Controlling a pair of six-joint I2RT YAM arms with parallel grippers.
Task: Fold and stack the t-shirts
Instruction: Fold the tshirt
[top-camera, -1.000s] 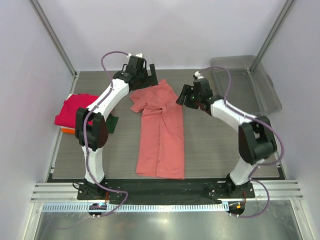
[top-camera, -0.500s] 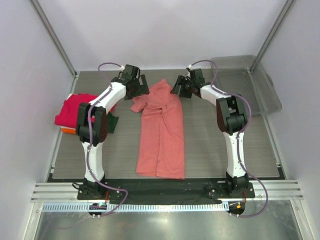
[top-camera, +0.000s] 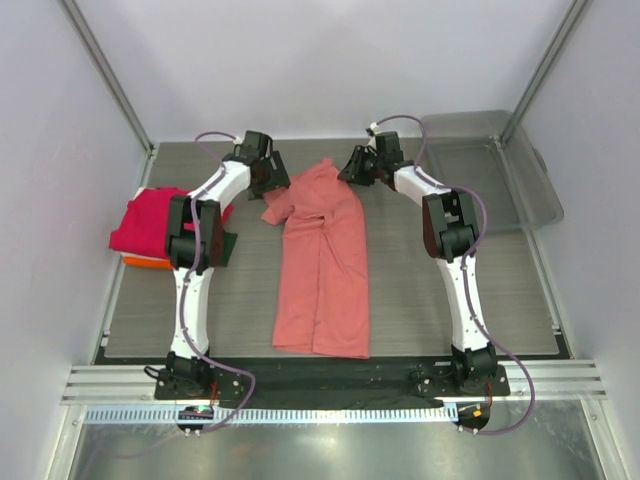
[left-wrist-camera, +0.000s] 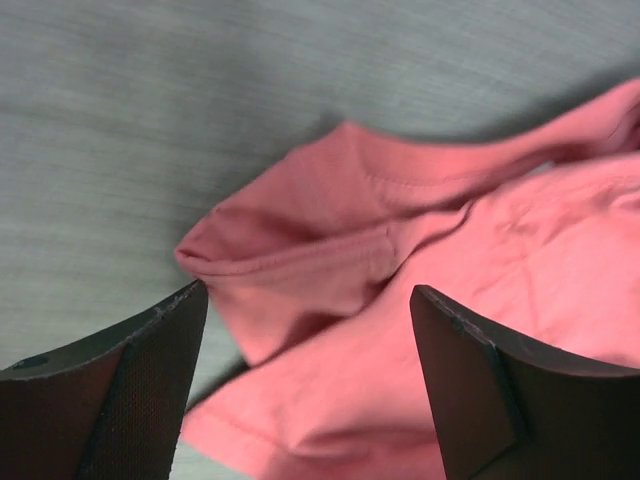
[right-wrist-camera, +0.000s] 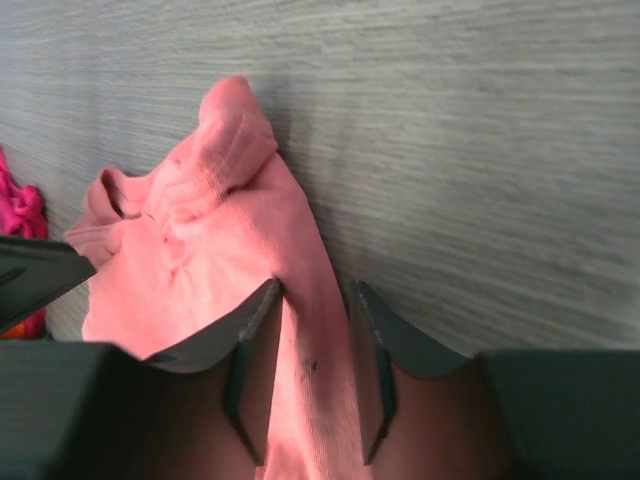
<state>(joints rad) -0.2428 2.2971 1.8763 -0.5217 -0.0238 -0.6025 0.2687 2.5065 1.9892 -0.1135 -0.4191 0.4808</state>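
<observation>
robot lab cell, white walls (top-camera: 330, 60), aluminium rail (top-camera: 330, 384)

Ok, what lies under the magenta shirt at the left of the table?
Under the magenta shirt an orange edge shows at its near side, dark green cloth at its right. The rest is covered.

A pink t-shirt (top-camera: 322, 265) lies long in the middle of the grey tabletop (top-camera: 430, 290). The left pincer (top-camera: 274, 175) is close by its far left sleeve, and the right pincer (top-camera: 353, 168) is close by its far right shoulder. A red t-shirt (top-camera: 145, 222) sits on an orange t-shirt (top-camera: 140, 261) at the left edge, and a clear bin (top-camera: 490, 170) stands far right.
</observation>
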